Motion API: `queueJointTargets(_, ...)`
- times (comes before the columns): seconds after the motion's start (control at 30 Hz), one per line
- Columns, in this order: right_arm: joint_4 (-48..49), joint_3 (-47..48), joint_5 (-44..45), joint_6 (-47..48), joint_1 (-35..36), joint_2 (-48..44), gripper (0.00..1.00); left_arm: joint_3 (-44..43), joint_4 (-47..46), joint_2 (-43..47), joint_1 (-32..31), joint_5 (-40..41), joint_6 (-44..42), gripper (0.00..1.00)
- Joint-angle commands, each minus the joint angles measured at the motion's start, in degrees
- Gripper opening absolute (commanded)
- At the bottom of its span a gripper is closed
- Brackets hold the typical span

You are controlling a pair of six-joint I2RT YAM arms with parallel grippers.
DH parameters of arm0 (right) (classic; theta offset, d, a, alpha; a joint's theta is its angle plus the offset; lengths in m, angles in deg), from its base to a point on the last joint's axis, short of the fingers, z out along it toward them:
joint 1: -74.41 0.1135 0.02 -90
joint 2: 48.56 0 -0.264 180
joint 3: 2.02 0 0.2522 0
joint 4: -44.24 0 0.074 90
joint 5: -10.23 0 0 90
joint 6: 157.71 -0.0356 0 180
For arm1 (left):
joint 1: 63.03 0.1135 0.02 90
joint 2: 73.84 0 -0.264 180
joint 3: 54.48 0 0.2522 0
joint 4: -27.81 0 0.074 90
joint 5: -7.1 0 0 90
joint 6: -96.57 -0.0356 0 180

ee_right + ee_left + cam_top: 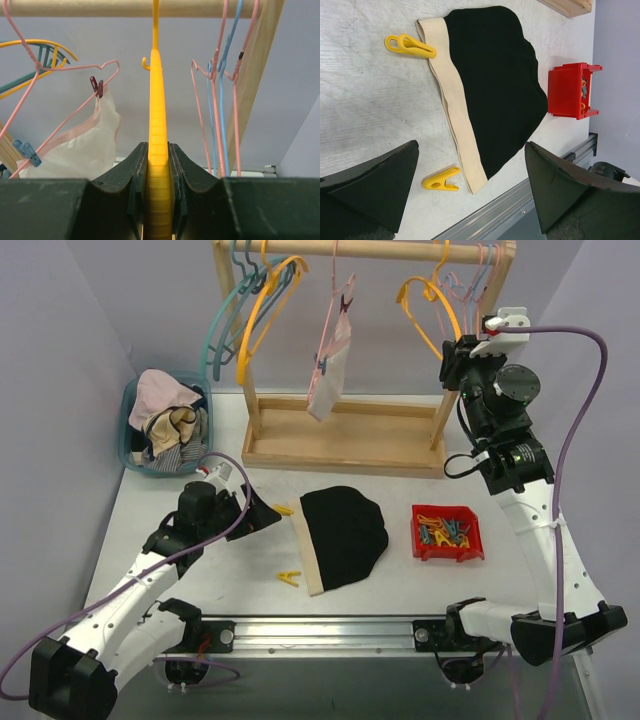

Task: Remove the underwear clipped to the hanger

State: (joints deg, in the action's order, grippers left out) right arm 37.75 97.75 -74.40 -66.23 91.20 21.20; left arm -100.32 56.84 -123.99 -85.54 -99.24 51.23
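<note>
The black underwear with a beige waistband lies flat on the table; it also shows in the left wrist view. The pale pink-white underwear hangs from a pink wire hanger on the rack, held by a dark red clip and a blue clip. My right gripper is shut on a yellow hanger hanging at the rack's right end. My left gripper is open and empty, low over the table just left of the black underwear.
Two yellow clips lie beside the waistband. A red bin of clips stands right of the black underwear. A blue basket of clothes is at the far left. The wooden rack holds several more hangers.
</note>
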Motion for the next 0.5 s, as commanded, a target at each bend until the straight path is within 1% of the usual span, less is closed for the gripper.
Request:
queueJointTargets(0.0,2.4,-0.5,0.35,-2.87,-0.36,-0.58,0.0,-1.59,-1.47,1.02,0.0,-0.45,-0.02,0.95)
queueJointTargets(0.17,2.23,-2.17,0.52,-3.76,-0.45,-0.94,0.0,-1.15,-1.64,1.55,0.09,-0.45,0.25,0.95)
queueJointTargets(0.33,-0.76,-3.31,0.87,-5.86,-0.36,-1.46,0.0,-1.5,-1.03,2.51,0.09,-0.71,0.51,0.95)
queueJointTargets(0.37,-1.11,-5.4,0.79,-6.65,-0.36,-2.34,0.03,-1.67,-0.33,3.12,0.09,-0.71,0.42,0.95)
queueJointTargets(0.4,-1.38,-6.81,0.7,-8.05,-0.27,-4.87,0.4,-1.94,0.02,3.48,0.09,-0.54,0.34,0.95)
queueJointTargets(0.43,-1.55,-8.57,0.18,-8.68,-0.27,-6.55,0.56,-2.11,0.37,3.74,0.09,-0.45,0.25,0.95)
queueJointTargets(0.47,-1.99,-11.81,-0.52,-9.29,-0.27,-8.3,0.79,-2.2,1.16,4.44,0.09,-0.36,-0.01,0.95)
